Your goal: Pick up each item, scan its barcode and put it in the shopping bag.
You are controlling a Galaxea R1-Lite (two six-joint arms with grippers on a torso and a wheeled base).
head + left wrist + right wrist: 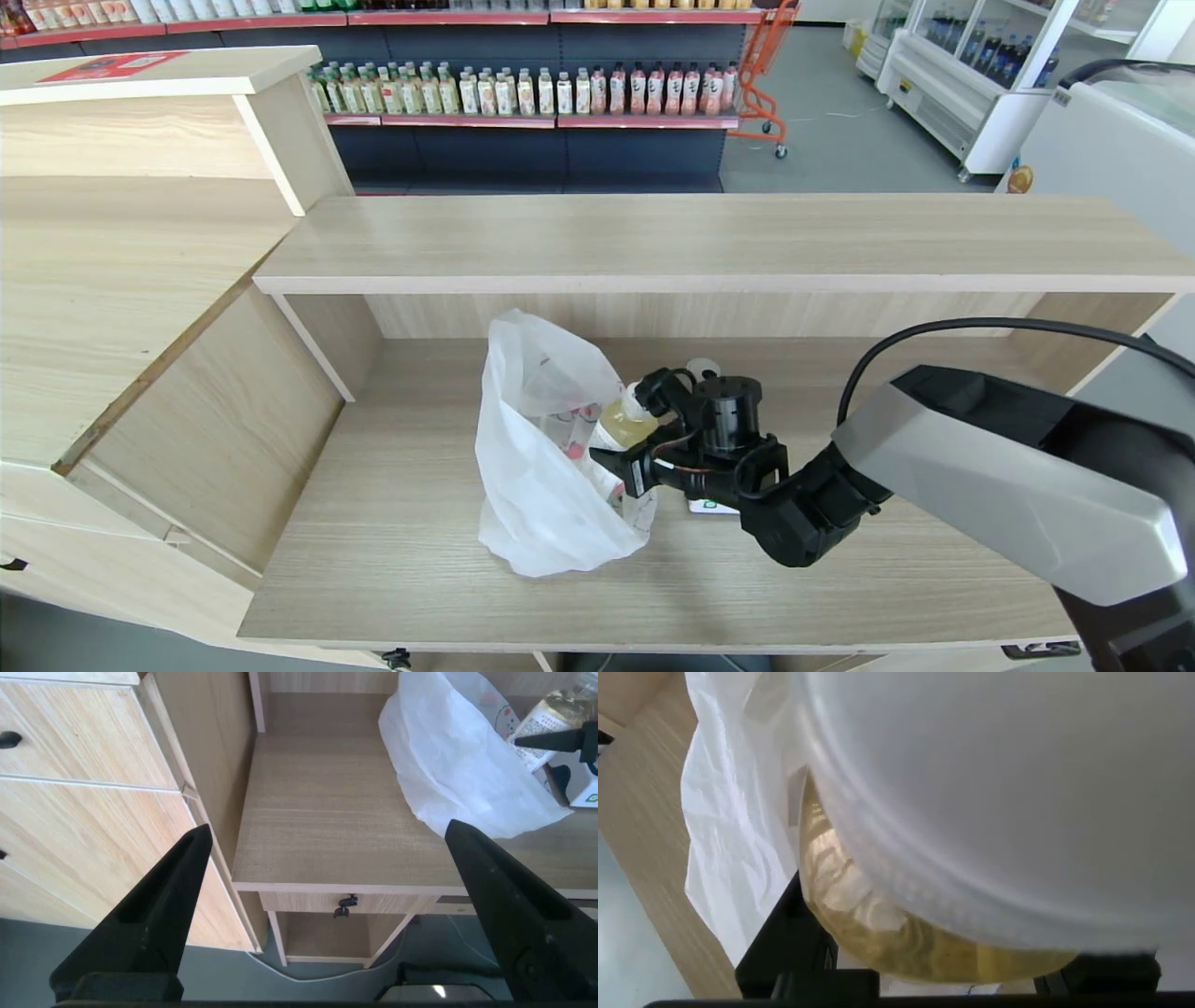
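My left gripper [327, 917] hangs off the near left corner of the light wooden counter [420, 560], its two black fingers spread wide apart with nothing between them. Farther in, near the middle of the counter, my right gripper [627, 420] pinches a clear plastic bottle of pale yellow drink with a white cap [621, 433], holding it tilted at the open mouth of a thin white plastic shopping bag [537, 485]. The bag stands crumpled on the counter, and other items with pink and red labels show faintly through its side. Just beneath my right wrist lies a small white object with a green mark [711, 507]. Beyond the counter's raised back ledge, a long shop shelf of bottled drinks [523, 93] runs across the room, with an orange trolley [766, 65] beside it.
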